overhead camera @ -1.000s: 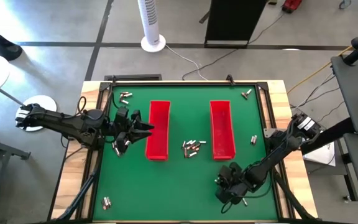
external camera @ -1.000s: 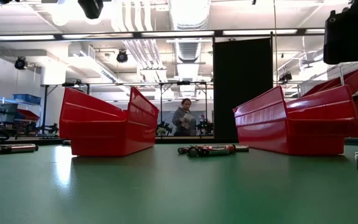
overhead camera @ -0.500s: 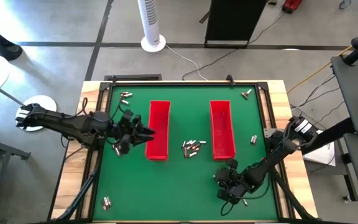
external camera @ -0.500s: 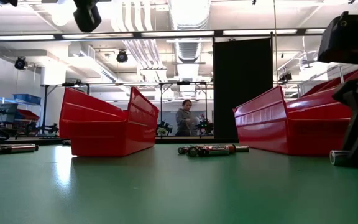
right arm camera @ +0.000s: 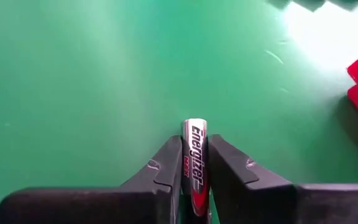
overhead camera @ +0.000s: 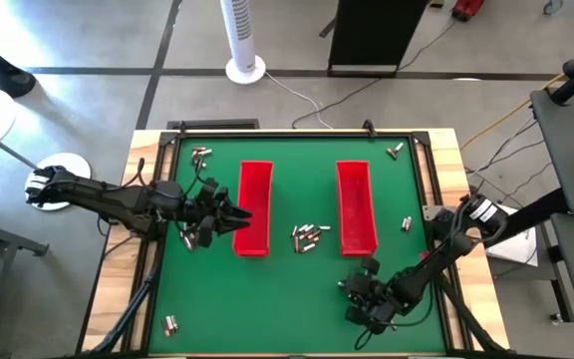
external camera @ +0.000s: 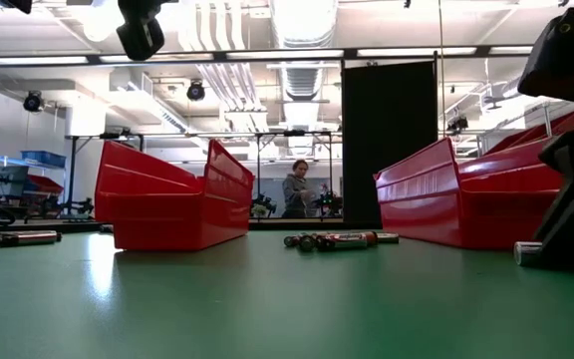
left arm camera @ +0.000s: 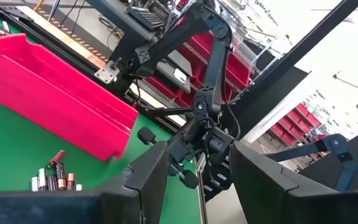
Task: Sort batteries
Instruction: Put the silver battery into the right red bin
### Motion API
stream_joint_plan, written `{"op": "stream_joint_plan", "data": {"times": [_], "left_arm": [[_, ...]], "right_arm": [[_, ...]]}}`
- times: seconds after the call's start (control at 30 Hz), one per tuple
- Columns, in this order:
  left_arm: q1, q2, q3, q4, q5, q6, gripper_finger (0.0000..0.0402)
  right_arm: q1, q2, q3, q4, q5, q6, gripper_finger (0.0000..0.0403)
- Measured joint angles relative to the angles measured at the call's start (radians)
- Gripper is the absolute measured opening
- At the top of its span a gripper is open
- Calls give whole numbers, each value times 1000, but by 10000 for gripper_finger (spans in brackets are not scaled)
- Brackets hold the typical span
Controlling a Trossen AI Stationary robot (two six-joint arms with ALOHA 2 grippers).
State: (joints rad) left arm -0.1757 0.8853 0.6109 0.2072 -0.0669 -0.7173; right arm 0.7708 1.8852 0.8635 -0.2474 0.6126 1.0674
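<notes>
- Batteries lie in a loose cluster on the green table, in the gap between the two red trays, near the right tray's near end.
- The same cluster shows in the low view and the left wrist view; no writing on these can be read.
- One battery is clamped between the fingers of the right gripper, which sits low over the table just past the right tray's near end, toward the front edge.
- Its label reads "Energizer" in dark letters on a silver wrap, with red toward the end buried in the grip; a second, smaller line of print is too small to read.
- In the low view the end of this battery pokes out of the right gripper just above the mat.
- The left gripper hovers at the left tray's outer side; its jaws stand apart, and nothing shows between them.
- More batteries lie scattered well away from the right tray: a few near the far left corner, a couple near the far right corner, two just off the right tray's outer side, and a few by the front left corner.
- A person stands in the room beyond the table.
</notes>
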Motion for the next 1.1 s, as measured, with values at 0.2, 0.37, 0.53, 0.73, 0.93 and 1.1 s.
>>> {"op": "stream_joint_plan", "data": {"times": [0.2,0.37,0.53,0.73,0.93,1.1], "left_arm": [[1,9,0,1,0,0,155],[1,9,0,0,0,0,155],[7,9,0,9,-1,0,155],[25,9,0,55,-2,1,155],[53,1,0,55,-2,1,155],[64,-10,0,51,-2,1,155]], "right_arm": [[3,40,0,22,43,-5,70],[3,63,-1,65,71,-3,66],[3,65,-1,75,74,6,55],[2,64,-1,76,72,6,54],[-5,3,32,0,20,-49,42],[-9,-71,93,-158,-38,-16,41]]}}
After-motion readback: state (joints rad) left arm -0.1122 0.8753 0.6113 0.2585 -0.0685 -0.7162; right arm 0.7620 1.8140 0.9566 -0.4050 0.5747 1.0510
